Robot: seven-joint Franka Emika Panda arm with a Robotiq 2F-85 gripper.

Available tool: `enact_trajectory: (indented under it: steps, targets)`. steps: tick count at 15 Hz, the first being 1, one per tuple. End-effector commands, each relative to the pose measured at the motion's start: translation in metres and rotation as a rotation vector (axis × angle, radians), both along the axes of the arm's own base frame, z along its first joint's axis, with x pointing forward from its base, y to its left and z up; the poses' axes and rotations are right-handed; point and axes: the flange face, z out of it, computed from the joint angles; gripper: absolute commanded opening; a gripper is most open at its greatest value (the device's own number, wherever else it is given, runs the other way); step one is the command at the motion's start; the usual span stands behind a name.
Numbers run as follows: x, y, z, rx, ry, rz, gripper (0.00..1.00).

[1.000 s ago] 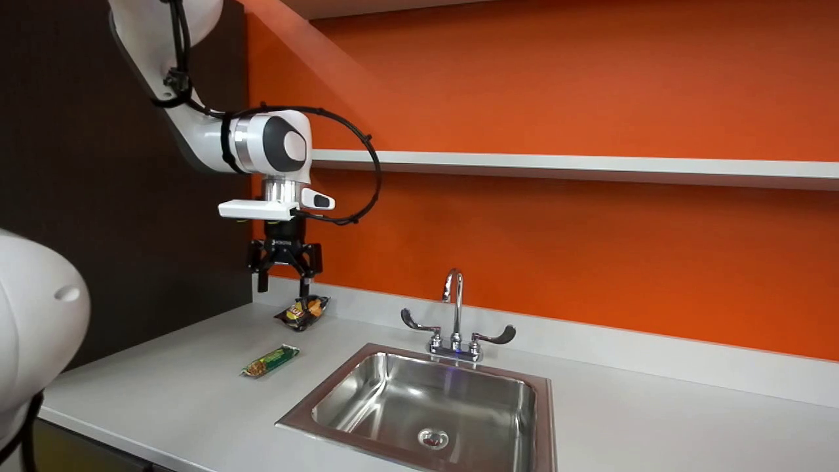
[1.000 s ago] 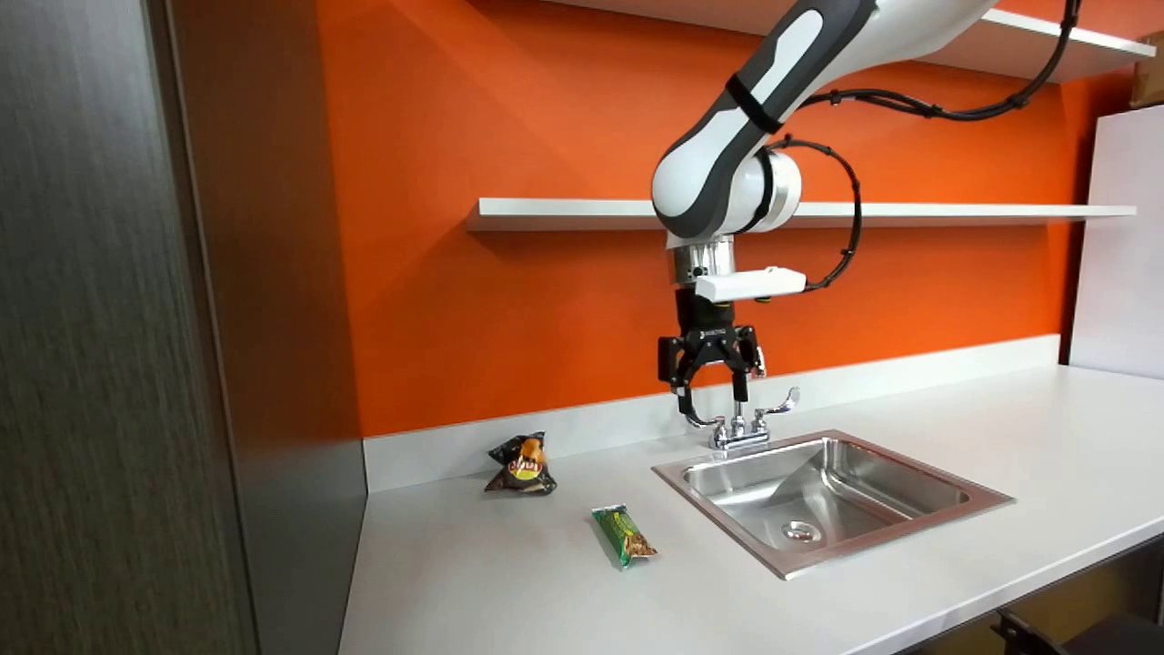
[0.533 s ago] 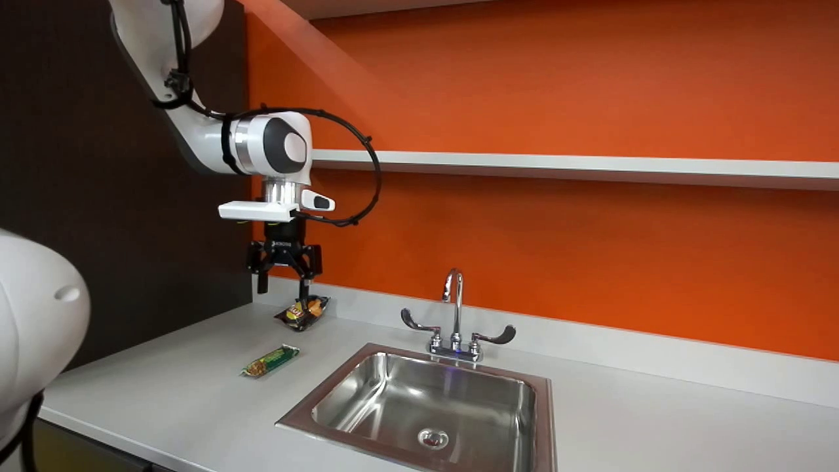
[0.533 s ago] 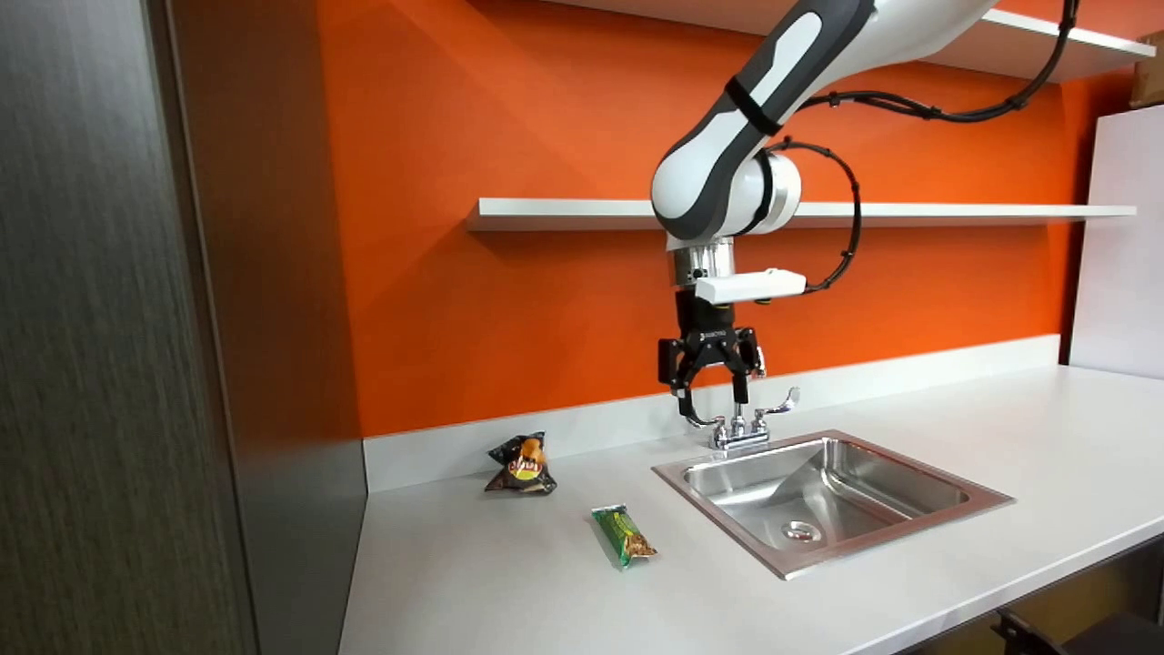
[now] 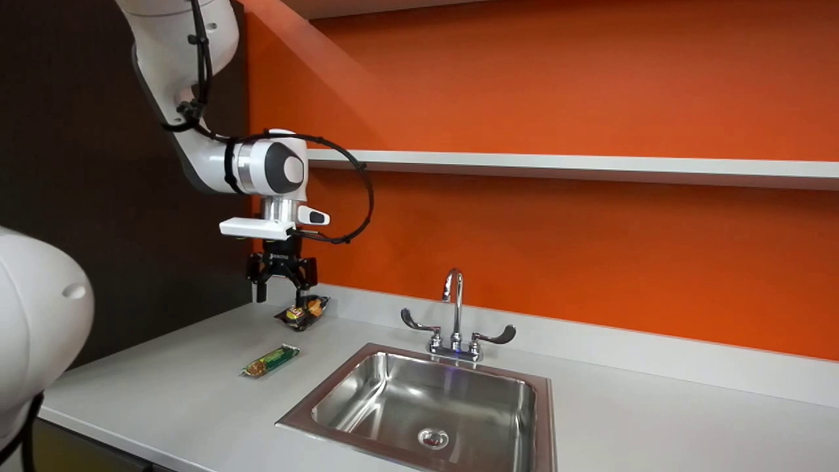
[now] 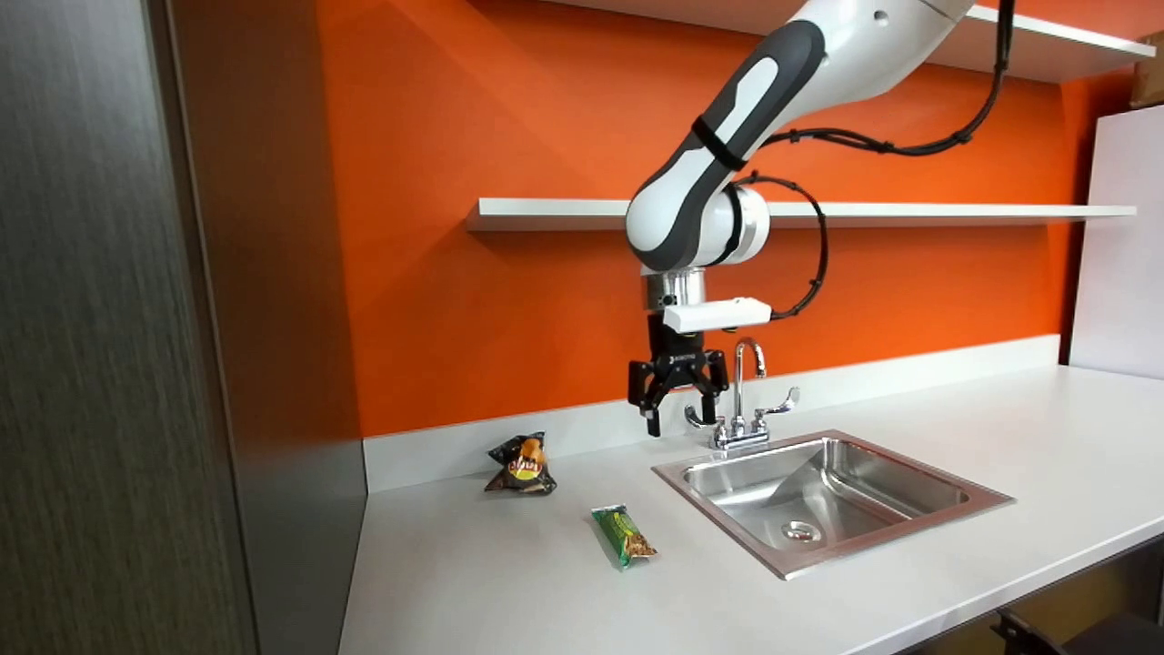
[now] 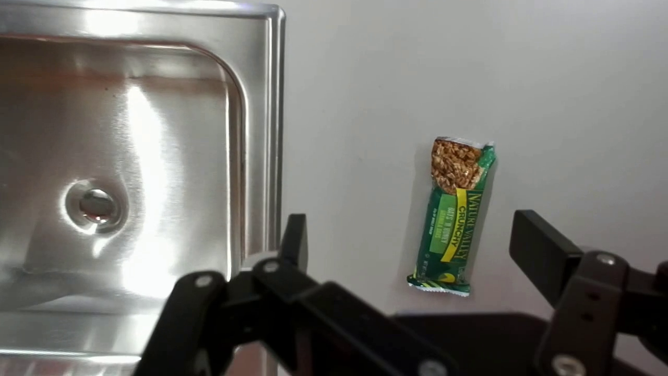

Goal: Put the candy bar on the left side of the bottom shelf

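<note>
My jaws stand spread, a broad gap between them, above the bench and clear of it. In my wrist view they come in along the bottom, dark and a little blurred, their rear parts cut off by the lower and right edges. The bar lies flat on the bench below me, beside the sink and apart from it; there I see all of it, across the gap between my jaws. I can read NATURE VALLEY and CRUNCHY on its green face, but the finest print is too small for me.

The sink runs off the left edge of that view, glare washing out part of its floor near the drain.

In an exterior view one jaw overlaps the packet and hides a bit of it. In an exterior view where the packet shows whole, it sits well apart from me, its lettering hard to make out; a jaw there crosses a lever of the tap.

The shelf runs across the orange wall. My arm covers its left end in one exterior view, and the frame cuts off its right. Both exterior views catch it from below, so its top face is hidden from me. A dark shape in a lower corner is cut off; I cannot tell what it is.
</note>
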Motion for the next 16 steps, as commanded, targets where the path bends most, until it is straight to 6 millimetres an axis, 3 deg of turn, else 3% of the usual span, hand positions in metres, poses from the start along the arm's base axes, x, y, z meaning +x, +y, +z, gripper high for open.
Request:
enact_trajectory:
  steps: [1, 7, 16]
  targets:
    - [0.024, 0.031, -0.019, 0.001, 0.001, -0.023, 1.0]
    - [0.055, 0.064, -0.057, 0.013, -0.018, -0.074, 1.0]
    - [0.074, 0.076, -0.117, 0.003, 0.033, -0.13, 1.0]
